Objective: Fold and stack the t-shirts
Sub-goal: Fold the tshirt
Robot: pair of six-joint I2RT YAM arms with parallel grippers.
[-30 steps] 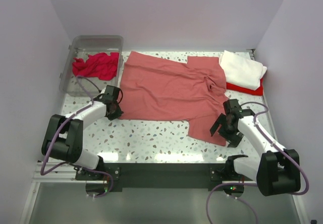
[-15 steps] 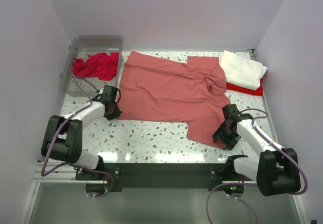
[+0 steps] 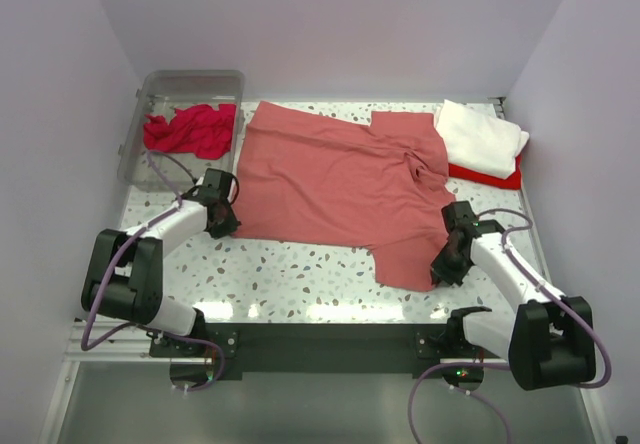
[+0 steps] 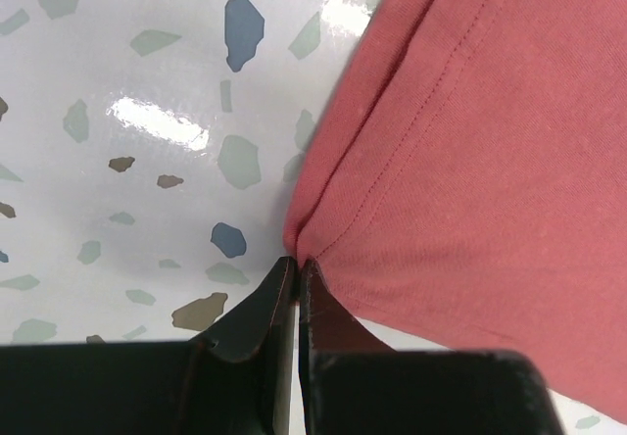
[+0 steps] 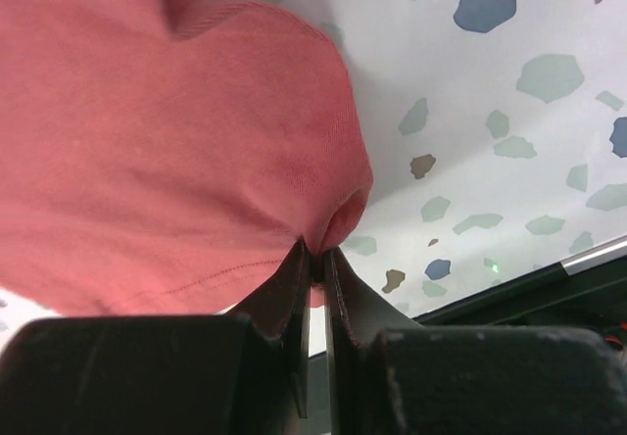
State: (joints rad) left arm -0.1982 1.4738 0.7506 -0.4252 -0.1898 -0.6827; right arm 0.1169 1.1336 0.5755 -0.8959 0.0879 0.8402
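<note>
A large coral-red t-shirt (image 3: 335, 184) lies spread over the middle of the table. My left gripper (image 3: 226, 219) is shut on its near-left corner; the wrist view shows the hem (image 4: 411, 161) pinched between the jaws (image 4: 297, 264). My right gripper (image 3: 443, 264) is shut on the shirt's near-right corner, the cloth (image 5: 196, 161) bunching at the fingertips (image 5: 318, 251). A folded white t-shirt (image 3: 482, 136) rests on a bright red one (image 3: 490, 176) at the back right. A crumpled crimson t-shirt (image 3: 192, 129) lies in the bin.
The clear plastic bin (image 3: 160, 94) stands at the back left corner. Speckled tabletop (image 3: 300, 269) shows in front of the coral shirt. Walls close in the left, right and back sides.
My right gripper moved down onto the shirt's near-right corner and shut on it. The left gripper kept its hold.
</note>
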